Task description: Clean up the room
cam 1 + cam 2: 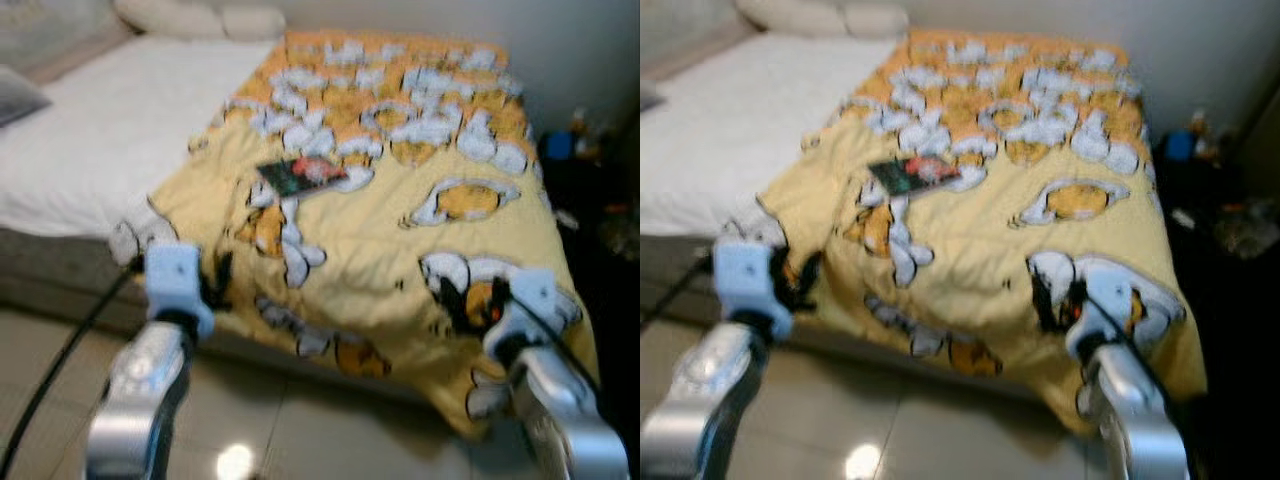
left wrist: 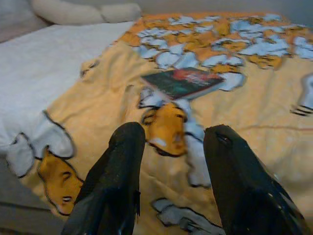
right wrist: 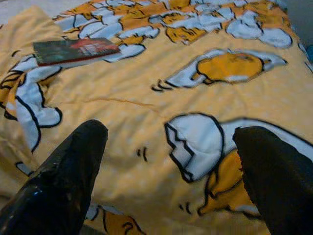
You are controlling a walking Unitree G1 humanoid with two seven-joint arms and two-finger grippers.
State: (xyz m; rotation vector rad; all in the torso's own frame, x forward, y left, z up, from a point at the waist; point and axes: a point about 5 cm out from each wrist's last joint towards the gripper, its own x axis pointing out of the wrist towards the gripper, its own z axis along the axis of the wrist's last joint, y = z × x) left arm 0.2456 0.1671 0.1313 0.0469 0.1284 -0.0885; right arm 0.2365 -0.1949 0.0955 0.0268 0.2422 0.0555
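Soft cloth blanket [image 1: 400,250], glossy tiled floor [image 1: 260,440]

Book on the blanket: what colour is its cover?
The book has a dark green cover with a red patch, lying on the yellow patterned blanket. The left wrist view shows it best.

Head eyes look down at the bed [image 1: 90,150]; wrist cameras skim its blanket [image 2: 254,112].

We see a yellow blanket [image 1: 400,240] printed with white-and-orange cartoon figures outlined in black. Near its left edge lies a dark green book [image 1: 300,176] with red on its cover. The sheet [image 1: 110,140] is white, the pillows [image 1: 200,18] cream.
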